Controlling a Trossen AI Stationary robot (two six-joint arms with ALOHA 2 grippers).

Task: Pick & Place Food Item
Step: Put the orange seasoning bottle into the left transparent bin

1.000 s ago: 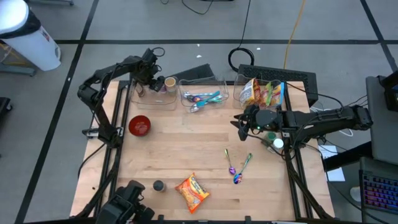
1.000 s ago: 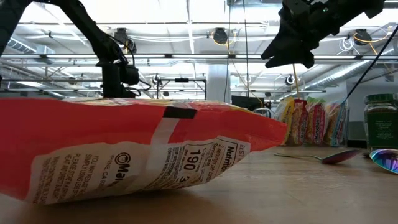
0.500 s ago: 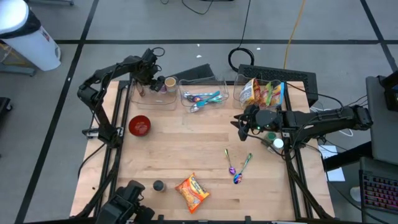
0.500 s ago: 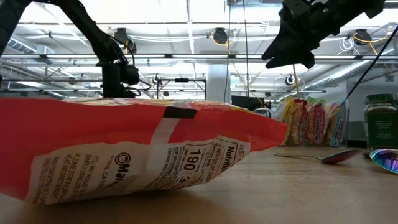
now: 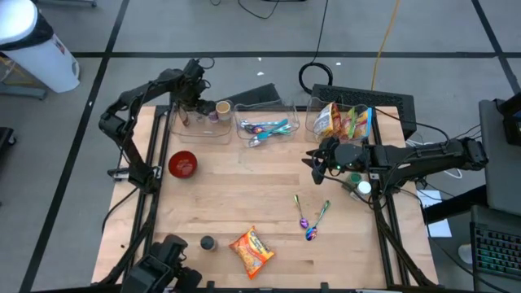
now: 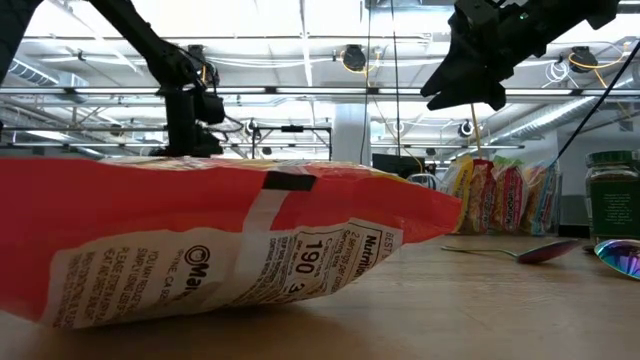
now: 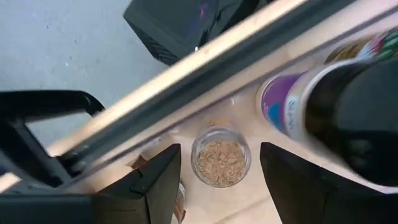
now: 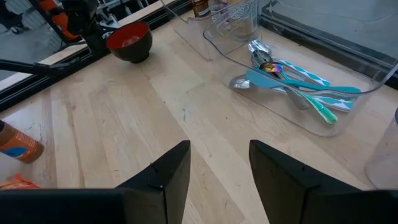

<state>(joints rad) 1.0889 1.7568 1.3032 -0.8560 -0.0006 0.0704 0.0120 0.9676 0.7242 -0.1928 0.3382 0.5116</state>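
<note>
Half the purple-labelled bottle (image 7: 292,109) is cut off.

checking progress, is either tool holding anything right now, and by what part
Nothing is held. The left tool is open above a small jar; the right tool is open over bare table.

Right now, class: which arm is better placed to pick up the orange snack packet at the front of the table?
Probably the right. The right gripper hovers open over bare table, nearer the orange snack packet. The left gripper is open over the far-left bin, farther off.
</note>
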